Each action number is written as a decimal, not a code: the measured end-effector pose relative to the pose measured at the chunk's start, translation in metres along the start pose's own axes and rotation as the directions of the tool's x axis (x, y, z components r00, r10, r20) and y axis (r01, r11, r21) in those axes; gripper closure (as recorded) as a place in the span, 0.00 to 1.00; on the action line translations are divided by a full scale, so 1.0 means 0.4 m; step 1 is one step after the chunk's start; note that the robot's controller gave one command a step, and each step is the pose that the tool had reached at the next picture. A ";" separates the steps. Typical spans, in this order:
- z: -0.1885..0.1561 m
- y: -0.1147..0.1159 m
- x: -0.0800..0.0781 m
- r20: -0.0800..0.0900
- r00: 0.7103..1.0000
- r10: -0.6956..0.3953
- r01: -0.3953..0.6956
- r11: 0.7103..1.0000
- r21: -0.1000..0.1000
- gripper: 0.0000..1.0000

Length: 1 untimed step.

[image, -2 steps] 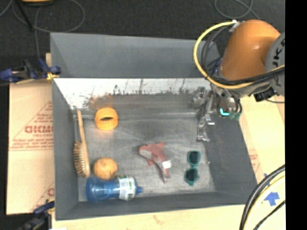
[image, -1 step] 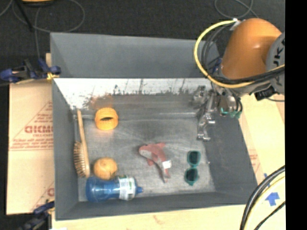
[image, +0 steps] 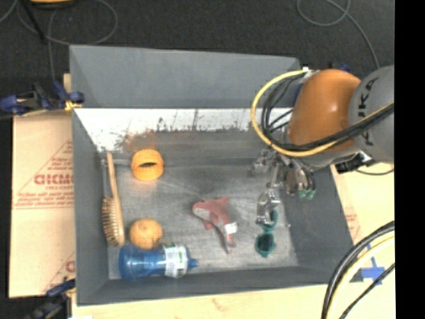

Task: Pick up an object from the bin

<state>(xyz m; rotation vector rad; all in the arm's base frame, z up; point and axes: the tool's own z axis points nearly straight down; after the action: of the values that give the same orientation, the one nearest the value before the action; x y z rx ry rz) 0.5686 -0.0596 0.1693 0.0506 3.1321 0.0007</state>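
My gripper (image: 268, 211) hangs low over the right part of the bin floor, under the orange-covered wrist. Just in front of its tip lies a small dark green rounded thing (image: 265, 245), near the bin's front right. Whether the two touch is unclear. To the left of the gripper a red and pink toy (image: 215, 216) with a pale end lies flat near the middle of the floor.
Along the left wall lies a wooden brush (image: 111, 209). An orange cup-like piece (image: 147, 165) sits at the back left, an orange ball (image: 145, 232) at the front left, and a blue plastic bottle (image: 154, 261) on its side by the front wall.
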 end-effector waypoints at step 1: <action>0.183 0.071 -0.026 -0.002 0.996 -0.089 0.089 0.996 0.002 0.00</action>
<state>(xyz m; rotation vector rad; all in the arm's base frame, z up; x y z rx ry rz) 0.5804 -0.0314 0.0964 -0.0891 3.1332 -0.0035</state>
